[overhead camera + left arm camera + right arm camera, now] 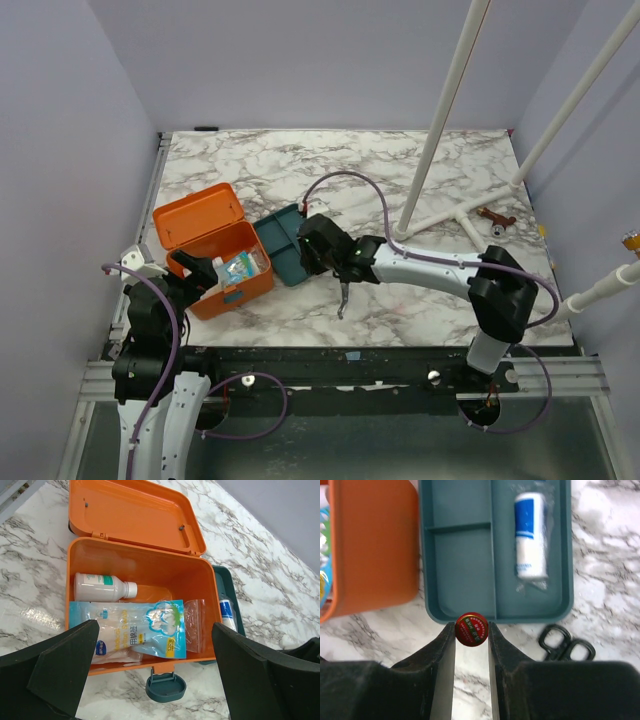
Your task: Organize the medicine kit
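The orange medicine kit [235, 290] stands open at the left, lid tilted back. In the left wrist view the medicine kit [145, 570] holds a white bottle [102, 586], a cotton swab bag [132, 630] and a reddish packet [194, 625]. Its teal latch [166, 687] hangs down at the front. My left gripper [150, 680] is open and empty, just in front of the box. My right gripper [472, 630] is shut on a small round red tin [471, 628], held at the near rim of the dark teal tray [460, 570]. A white and blue tube [530, 535] lies in the tray.
Black scissors [565, 647] lie on the marble right of the tray's near corner, also in the top view [343, 297]. A white pole frame [440, 110] stands at the back right. A small brown object [497, 218] lies near the right edge.
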